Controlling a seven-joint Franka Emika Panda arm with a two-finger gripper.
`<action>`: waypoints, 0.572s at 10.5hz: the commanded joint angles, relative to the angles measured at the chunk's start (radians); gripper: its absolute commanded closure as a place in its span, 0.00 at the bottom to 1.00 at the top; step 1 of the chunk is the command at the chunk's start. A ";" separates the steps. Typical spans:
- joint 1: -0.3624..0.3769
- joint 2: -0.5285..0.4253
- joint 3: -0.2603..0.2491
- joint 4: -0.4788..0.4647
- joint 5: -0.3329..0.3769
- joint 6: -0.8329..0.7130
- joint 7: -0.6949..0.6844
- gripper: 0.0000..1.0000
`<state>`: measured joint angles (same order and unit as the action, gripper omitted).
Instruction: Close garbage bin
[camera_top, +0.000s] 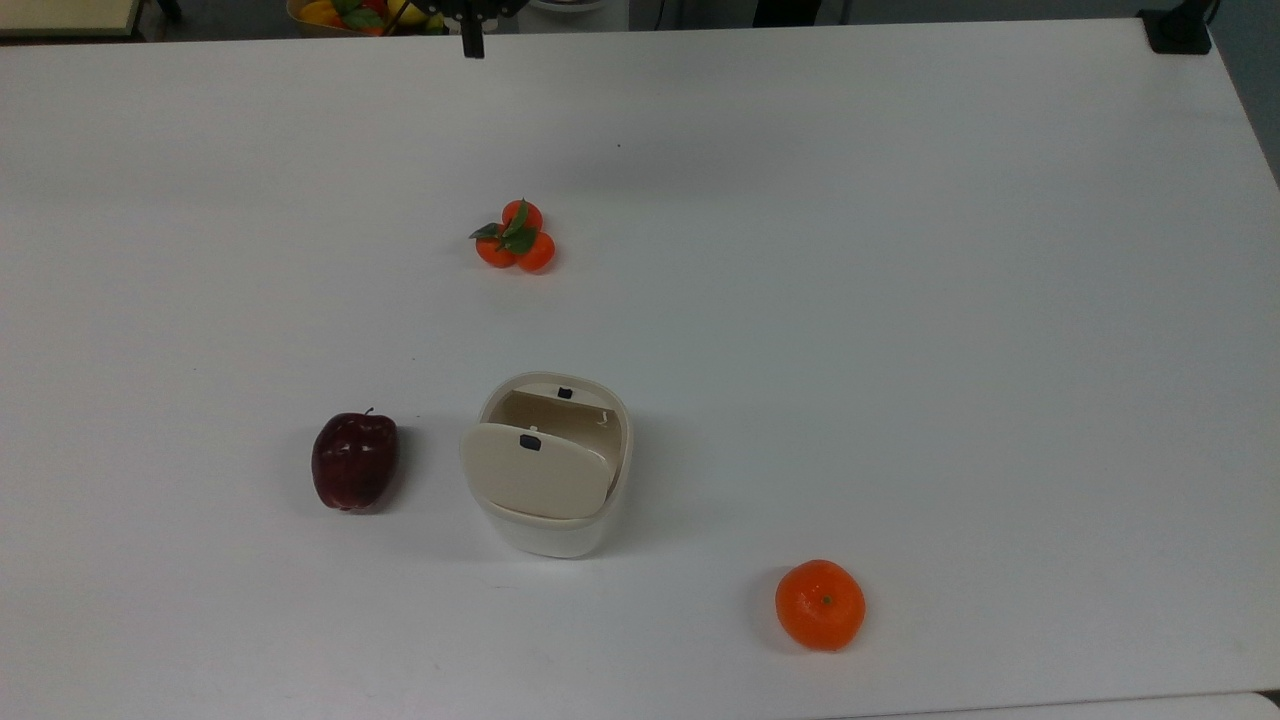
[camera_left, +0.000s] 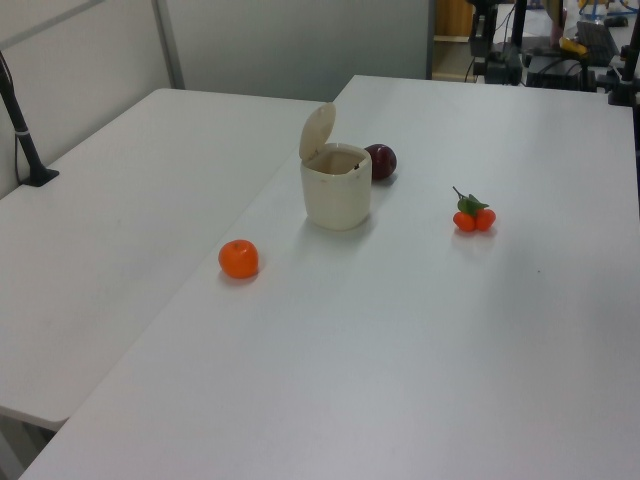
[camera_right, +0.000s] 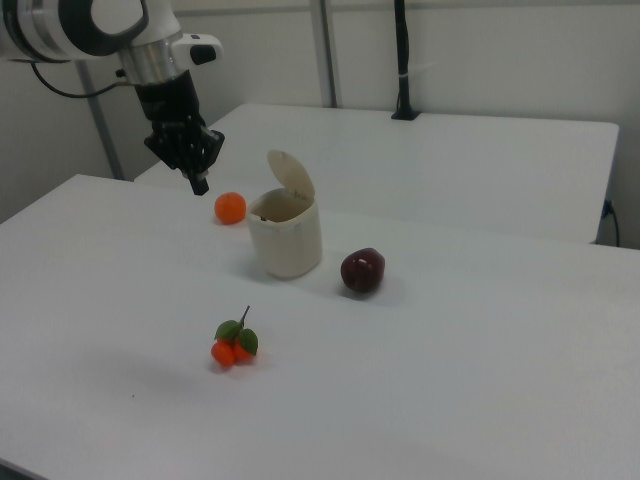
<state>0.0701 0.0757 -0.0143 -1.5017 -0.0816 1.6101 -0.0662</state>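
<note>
While the garbage bin (camera_top: 551, 470) stands upright near the middle of the white tabletop (camera_top: 900, 300), its beige lid (camera_top: 535, 470) is raised on its hinge, well short of closed; right view shows the lid (camera_right: 291, 174) tilted up over the far rim.

- Small black tab (camera_top: 530, 441) on the lid's outer face; a second black mark (camera_top: 565, 393) on the bin's far inside rim.
- Apple (camera_top: 354, 461), dark red: just beside the bin on the top view's left, not touching. In the left view the apple (camera_left: 380, 161) sits behind the bin (camera_left: 336, 186).
- Single orange (camera_top: 820, 604): well apart from the bin, toward the top view's lower right.
- Cluster of small oranges with green leaves (camera_top: 515, 237): farther up the tabletop in the top view, apart from everything else.
- End effector (camera_right: 199, 183): hanging in the air above the tabletop at the right view's left, pointing down, well apart from the bin (camera_right: 286, 232). Fingers appear pressed together, nothing between them. In the top view it shows at the upper edge (camera_top: 472, 42) as one dark tip.
- Black post (camera_right: 402, 60) rises from the far tabletop in the right view.
</note>
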 joint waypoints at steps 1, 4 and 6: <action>0.002 0.053 -0.004 0.003 0.008 0.179 0.061 1.00; -0.004 0.122 -0.006 0.005 0.002 0.510 0.196 1.00; -0.004 0.177 -0.006 0.005 0.003 0.693 0.204 1.00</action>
<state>0.0661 0.2048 -0.0152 -1.5029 -0.0817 2.1416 0.1046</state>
